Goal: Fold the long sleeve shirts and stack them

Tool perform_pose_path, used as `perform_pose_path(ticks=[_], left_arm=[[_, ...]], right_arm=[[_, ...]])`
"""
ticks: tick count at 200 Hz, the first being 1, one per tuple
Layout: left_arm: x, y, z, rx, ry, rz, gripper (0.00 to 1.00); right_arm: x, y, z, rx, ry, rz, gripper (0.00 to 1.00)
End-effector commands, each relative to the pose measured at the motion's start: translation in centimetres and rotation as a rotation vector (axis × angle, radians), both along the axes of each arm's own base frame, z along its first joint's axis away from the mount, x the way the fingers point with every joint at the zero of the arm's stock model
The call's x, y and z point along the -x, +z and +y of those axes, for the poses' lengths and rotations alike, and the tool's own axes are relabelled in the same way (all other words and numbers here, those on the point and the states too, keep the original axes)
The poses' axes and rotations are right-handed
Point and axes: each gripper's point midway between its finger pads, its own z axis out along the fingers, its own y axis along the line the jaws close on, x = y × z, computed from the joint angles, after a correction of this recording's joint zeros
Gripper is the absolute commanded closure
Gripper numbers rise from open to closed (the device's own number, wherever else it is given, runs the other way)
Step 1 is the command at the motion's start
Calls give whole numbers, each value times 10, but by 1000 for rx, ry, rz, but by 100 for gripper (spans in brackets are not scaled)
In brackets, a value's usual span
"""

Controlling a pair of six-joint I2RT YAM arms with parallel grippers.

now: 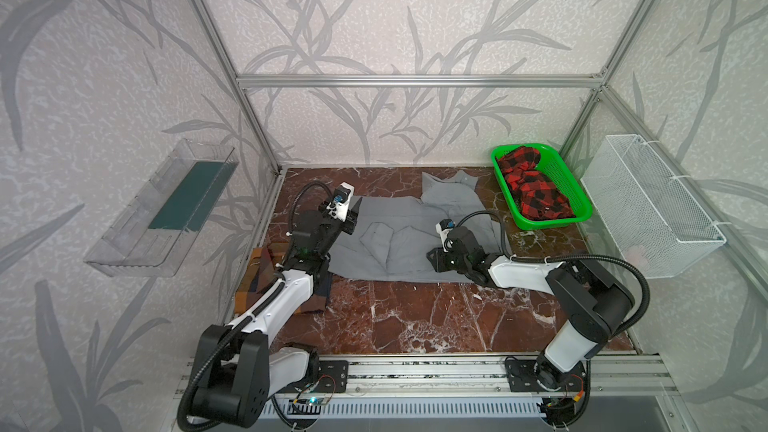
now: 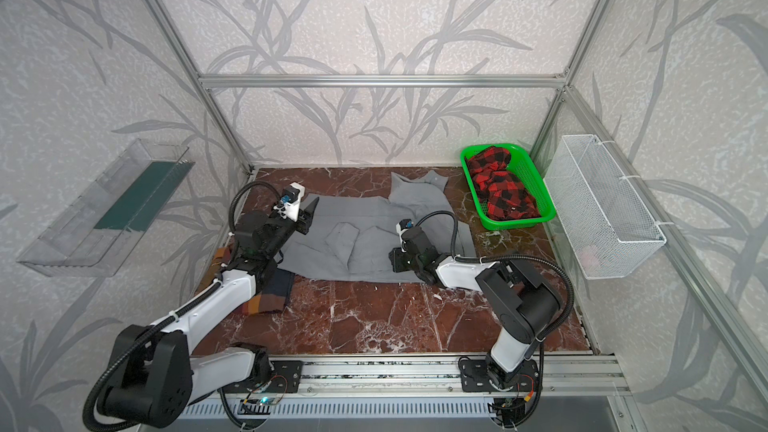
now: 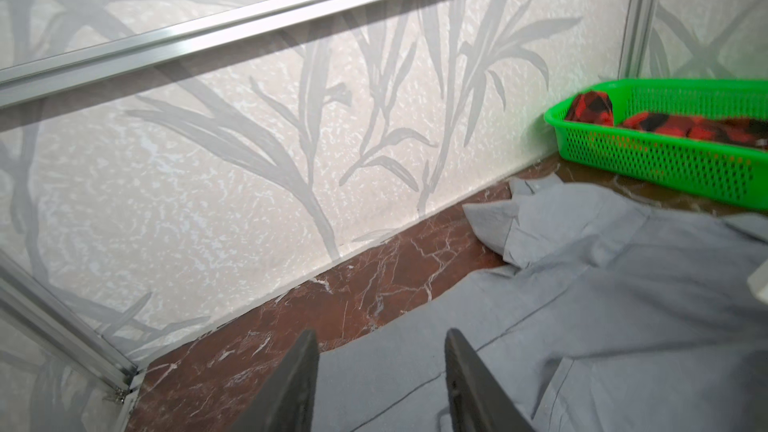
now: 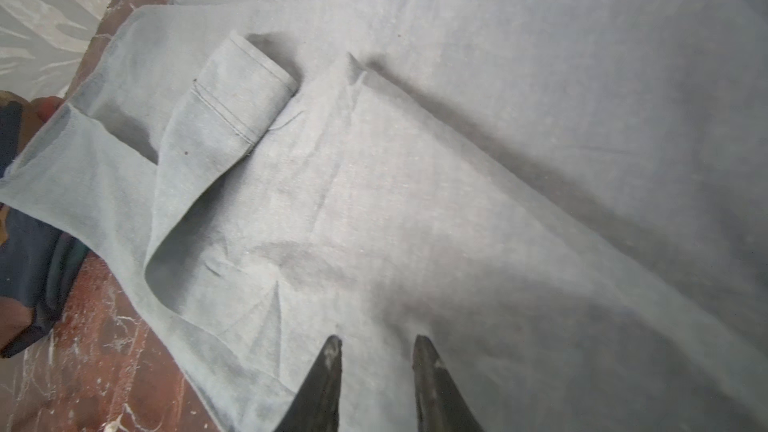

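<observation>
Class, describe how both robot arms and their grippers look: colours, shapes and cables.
Both arms, left arm and right arm, have white shell links between black joint housings. A black ribbed cable loops along each to a white wrist camera. The left gripper and right gripper have two dark, tapering pointed fingers each.

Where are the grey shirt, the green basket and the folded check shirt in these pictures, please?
grey shirt (image 1: 399,218): in a top view, on its spread-out body panel.
green basket (image 1: 548,221): in a top view, on its near wall.
check shirt (image 2: 270,297): in a top view, on its exposed near corner.
</observation>
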Motion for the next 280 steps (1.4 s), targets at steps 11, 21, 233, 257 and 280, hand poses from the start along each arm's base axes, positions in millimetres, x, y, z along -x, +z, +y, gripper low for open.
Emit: perform_pose_path(ticks=[11,21,233,257,280], left_arm=[[19,49,38,302,185,-14,30],[26,47,55,373,279,30,23],[116,-4,103,437,599,193,1],[116,-5,103,433,602,198,1],[116,-4,104,433,606,194,1]], right_arm=[[-9,12,33,-13,45,-20,69],[-11,11,43,-22,53,-13,69],[-20,-19,160,-1,88,-8,69],[-19,-10,170,-15,102,-26,69],[-17,-2,181,-13,129,-52,69]])
